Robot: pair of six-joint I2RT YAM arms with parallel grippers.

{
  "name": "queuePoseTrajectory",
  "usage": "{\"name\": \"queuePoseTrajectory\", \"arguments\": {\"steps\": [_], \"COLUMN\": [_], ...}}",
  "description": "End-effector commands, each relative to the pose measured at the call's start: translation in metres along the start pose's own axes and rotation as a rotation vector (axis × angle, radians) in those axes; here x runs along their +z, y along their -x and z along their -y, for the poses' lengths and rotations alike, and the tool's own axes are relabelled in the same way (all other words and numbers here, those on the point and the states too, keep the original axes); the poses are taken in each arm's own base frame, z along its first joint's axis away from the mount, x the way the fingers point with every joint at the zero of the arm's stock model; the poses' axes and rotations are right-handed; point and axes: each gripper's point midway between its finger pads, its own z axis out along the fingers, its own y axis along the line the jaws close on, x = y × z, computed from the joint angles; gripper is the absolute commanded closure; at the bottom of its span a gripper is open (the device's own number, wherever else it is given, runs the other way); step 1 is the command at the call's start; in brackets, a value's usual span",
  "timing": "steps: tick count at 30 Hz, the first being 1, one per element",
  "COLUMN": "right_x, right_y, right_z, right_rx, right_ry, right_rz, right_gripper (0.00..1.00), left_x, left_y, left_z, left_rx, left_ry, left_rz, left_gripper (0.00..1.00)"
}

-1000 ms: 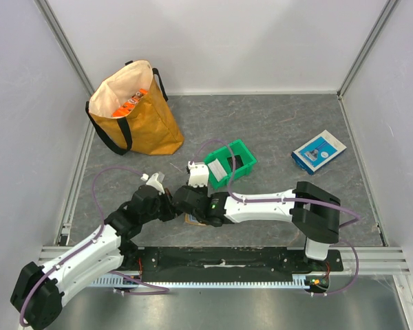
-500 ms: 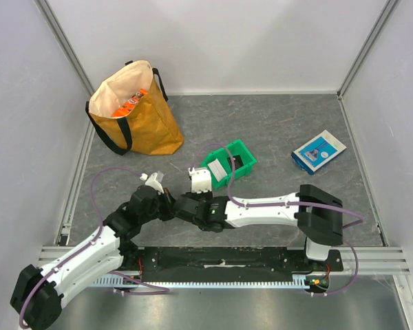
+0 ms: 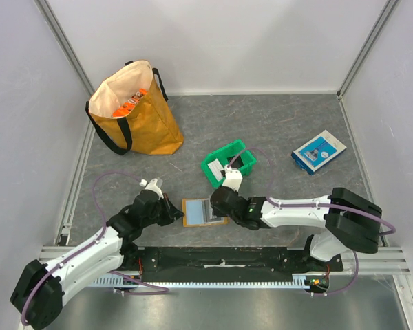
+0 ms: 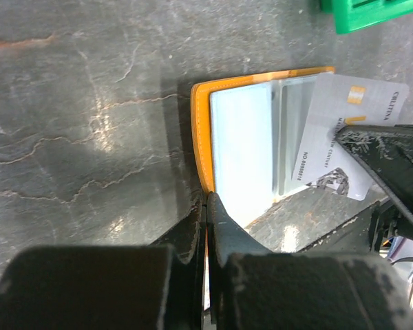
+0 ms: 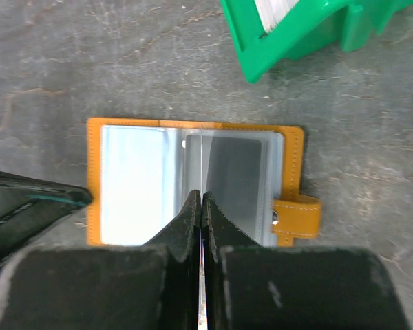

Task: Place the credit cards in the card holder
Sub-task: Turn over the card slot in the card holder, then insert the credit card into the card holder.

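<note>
Card holder (image 3: 204, 212) lies open, flat on the table (image 3: 282, 124) near the green bin (image 3: 228, 162). Left gripper (image 4: 206, 201) is clenched on its orange edge, likely pinning it. Right gripper (image 5: 202, 197) is grasping a white credit card (image 4: 323, 113) (edge-on to its own camera), tilted over a sleeve for insertion.
</note>
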Motion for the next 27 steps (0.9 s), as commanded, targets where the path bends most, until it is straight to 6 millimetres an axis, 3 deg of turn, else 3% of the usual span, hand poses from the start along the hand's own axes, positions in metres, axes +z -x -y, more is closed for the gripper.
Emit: {"name": "queuePoseTrajectory", "arguments": {"steps": [1,5,15,27], "right_x": [-0.006,-0.005,0.011,0.01], "right_y": [0.016,0.013,-0.007,-0.005], "right_z": [-0.05,-0.05,-0.045,-0.03], "right_rx": [0.178,0.252,0.253,0.274], "right_ry": [0.308,0.391,0.391,0.357], "right_rz": [-0.007,-0.039,-0.126,-0.1], "right_gripper": [1.0,1.0,1.0,1.0], "left_x": [0.005,0.006,0.009,0.009], "left_y": [0.002,0.001,0.003,0.004], "left_z": [-0.005,-0.008,-0.011,-0.011], "left_rx": [-0.028,-0.026,-0.022,-0.022], "left_ry": [0.008,0.023,0.045,0.049], "left_rz": [0.024,0.024,0.026,0.029], "left_gripper": [0.98,0.98,0.98,0.98]}}
